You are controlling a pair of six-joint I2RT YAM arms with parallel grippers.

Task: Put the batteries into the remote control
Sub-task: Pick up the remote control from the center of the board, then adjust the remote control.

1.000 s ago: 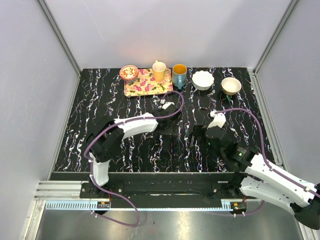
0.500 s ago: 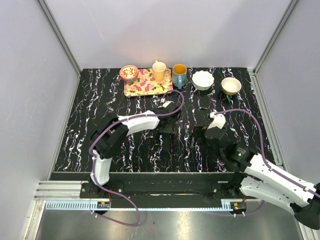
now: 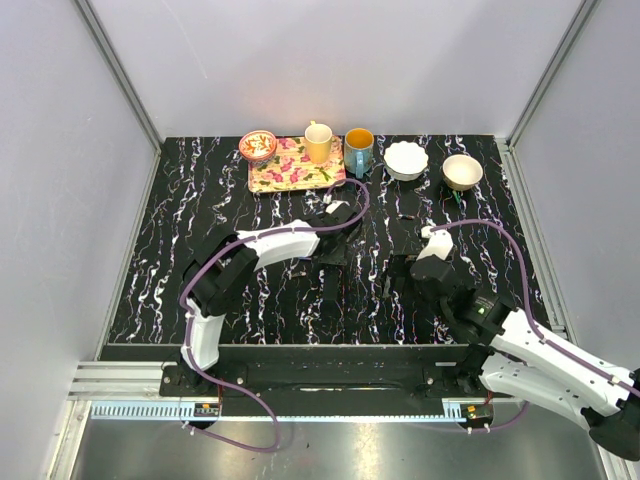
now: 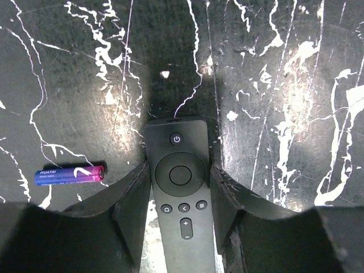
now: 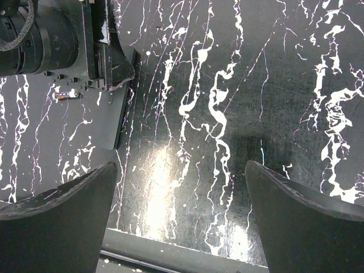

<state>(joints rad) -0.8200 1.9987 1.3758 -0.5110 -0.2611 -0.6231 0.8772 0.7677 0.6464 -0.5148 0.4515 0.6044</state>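
Left wrist view: remote gripped, no battery in it that I can see.

The left gripper [image 4: 180,168] holds the remote [image 4: 179,196] with narrow jaws, a finger against each long side. The buttons face up and the power key points to 12 o'clock. One battery [image 4: 69,174] lies loose on the table [image 4: 284,85] at the remote's 9 o'clock, near the left finger but apart from it. I can't see the battery bay or its cover, and I can't make out a second battery for sure. The right gripper [image 5: 181,170] hangs with jaws wide and nothing between them, at the remote's 3 o'clock from overhead. To my eye nearly everything is left: flip the remote, open the back, seat the cells.
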